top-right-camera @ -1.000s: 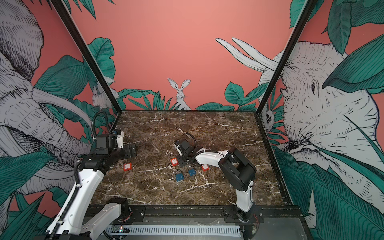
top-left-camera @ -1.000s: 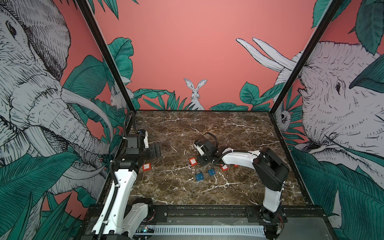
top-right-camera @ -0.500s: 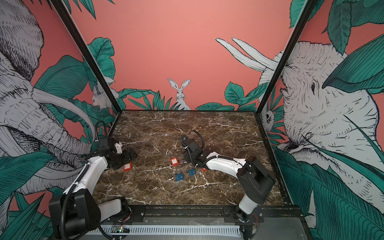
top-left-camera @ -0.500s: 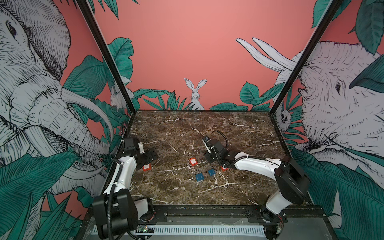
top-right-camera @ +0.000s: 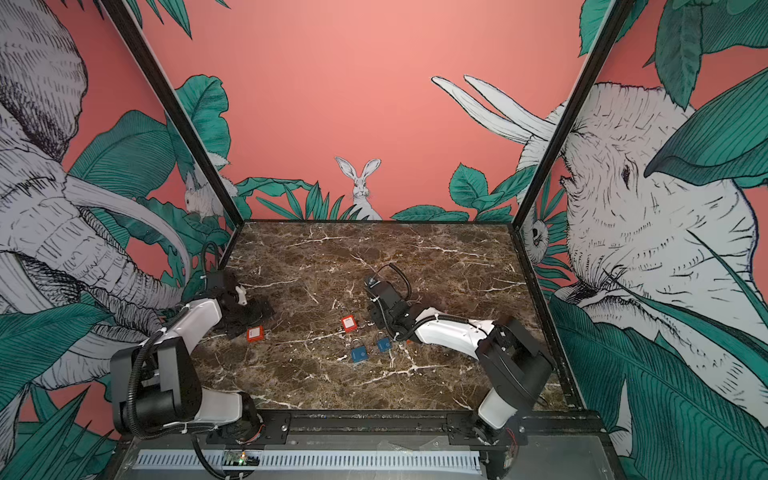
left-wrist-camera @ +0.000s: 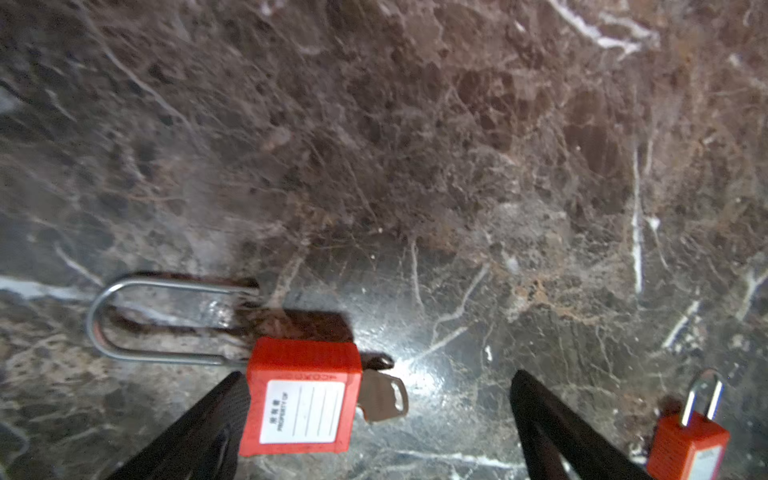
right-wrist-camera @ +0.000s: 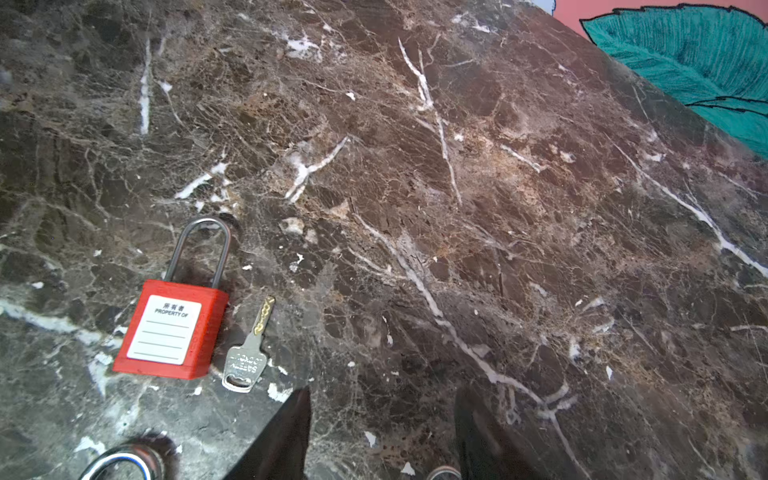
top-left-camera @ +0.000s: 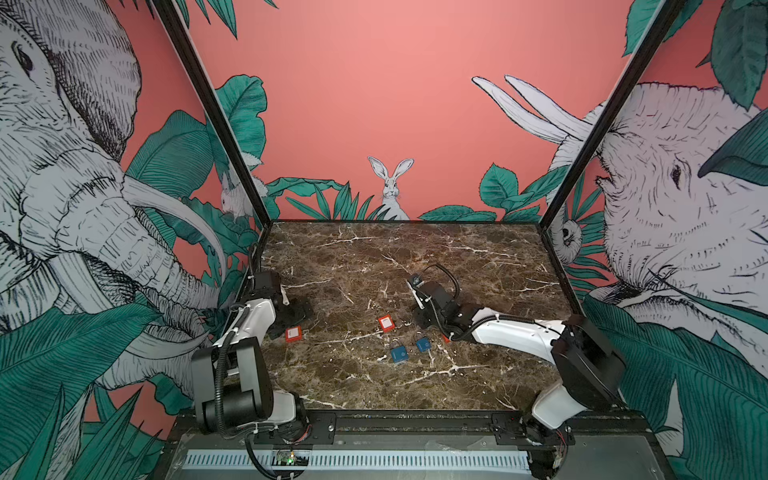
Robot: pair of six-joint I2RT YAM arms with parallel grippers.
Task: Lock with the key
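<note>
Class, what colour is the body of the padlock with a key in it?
Red padlock body, white label; left wrist view shows it best.

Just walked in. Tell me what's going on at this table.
Two robot arms are working with padlocks on a marble table. The left hand is open and low over a red padlock, which has a key in its base and a shackle that looks open. The right hand is open and empty near a second red padlock, with a loose key beside it. Two blue padlocks lie untouched nearby.
</note>
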